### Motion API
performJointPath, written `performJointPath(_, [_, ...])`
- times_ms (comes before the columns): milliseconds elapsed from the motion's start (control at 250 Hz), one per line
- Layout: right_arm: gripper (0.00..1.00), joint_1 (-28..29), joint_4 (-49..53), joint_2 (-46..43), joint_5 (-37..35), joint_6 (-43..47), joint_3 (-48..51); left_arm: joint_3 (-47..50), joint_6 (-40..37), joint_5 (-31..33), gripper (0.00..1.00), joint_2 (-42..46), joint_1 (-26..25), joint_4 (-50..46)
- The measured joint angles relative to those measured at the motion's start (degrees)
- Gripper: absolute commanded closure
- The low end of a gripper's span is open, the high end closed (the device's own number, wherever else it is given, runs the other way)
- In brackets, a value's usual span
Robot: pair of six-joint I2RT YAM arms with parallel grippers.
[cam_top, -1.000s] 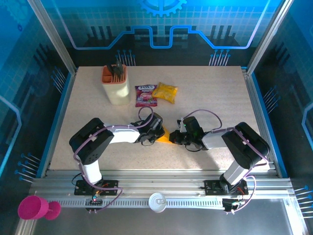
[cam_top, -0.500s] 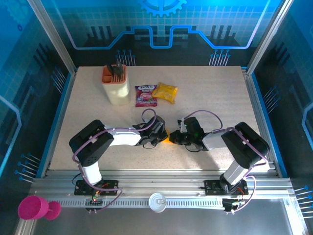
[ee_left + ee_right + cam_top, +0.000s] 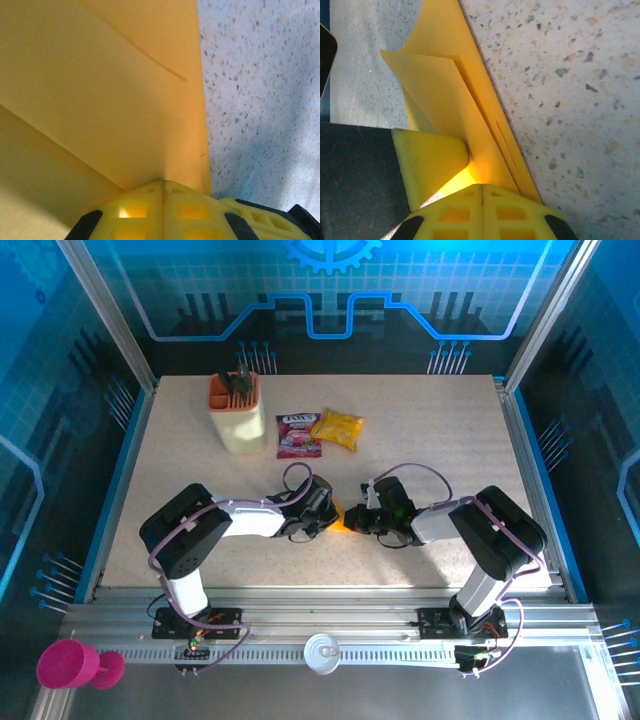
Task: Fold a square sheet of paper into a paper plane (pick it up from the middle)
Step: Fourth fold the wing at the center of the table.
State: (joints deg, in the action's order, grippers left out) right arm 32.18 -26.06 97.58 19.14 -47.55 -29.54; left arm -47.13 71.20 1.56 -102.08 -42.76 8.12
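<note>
In the middle of the desk (image 3: 450, 440), the orange-yellow paper sheet (image 3: 341, 520) is pressed down from either side by the left pincer (image 3: 163, 186) and right pincer (image 3: 482, 192), both closed. Layered folds and a long crease are seen; the final wing folds seem left.

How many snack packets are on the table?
2. The purple-red packet lies just right of the cream holder; the yellow bag lies beside it, farther right. None seems hidden.
</note>
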Motion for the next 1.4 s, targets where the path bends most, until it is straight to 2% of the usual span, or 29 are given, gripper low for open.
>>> performJointPath(316, [1.00,0.0,-3.6,2.0,0.9,0.0,-0.2,3.4,-2.2,-3.3,1.00,2.3,8.3,1.2])
performJointPath(563, [1.00,0.1,-4.0,2.2,0.9,0.0,-0.2,7.3,-2.6,-4.2,1.00,5.7,18.5,1.6])
performJointPath(647, [1.00,0.1,-4.0,2.1,0.9,0.0,-0.2,8.4,-3.3,-3.1,1.00,7.4,22.6,0.1])
performJointPath(759, [1.00,0.1,-3.5,2.1,0.9,0.0,-0.4,8.5,-6.0,1.0,1.00,10.0,24.8,-4.7])
performJointPath(827, [1.00,0.1,-3.2,2.0,0.9,0.0,-0.5,8.1,-8.3,2.6,1.00,12.0,23.9,-7.8])
performJointPath(935, [1.00,0.1,-2.3,1.9,0.9,0.0,-1.0,5.1,-11.5,3.4,1.00,14.2,18.1,-11.0])
performJointPath(1063, [1.00,0.1,-1.5,1.9,0.8,0.0,-1.3,1.6,-13.0,2.6,1.00,13.9,10.7,-9.6])
performJointPath(1158, [1.00,0.1,-1.1,1.9,0.9,0.0,-1.6,-0.2,-12.9,1.5,1.00,10.4,6.7,-6.9])
performJointPath(1282, [1.00,0.2,-0.7,1.9,0.8,0.0,-1.7,-1.0,-12.6,0.5,1.00,3.9,4.3,-4.3])
performJointPath(1398, [1.00,0.2,-0.6,1.8,0.8,0.2,-1.7,-1.0,-11.5,0.1,1.00,0.5,4.1,-2.7])
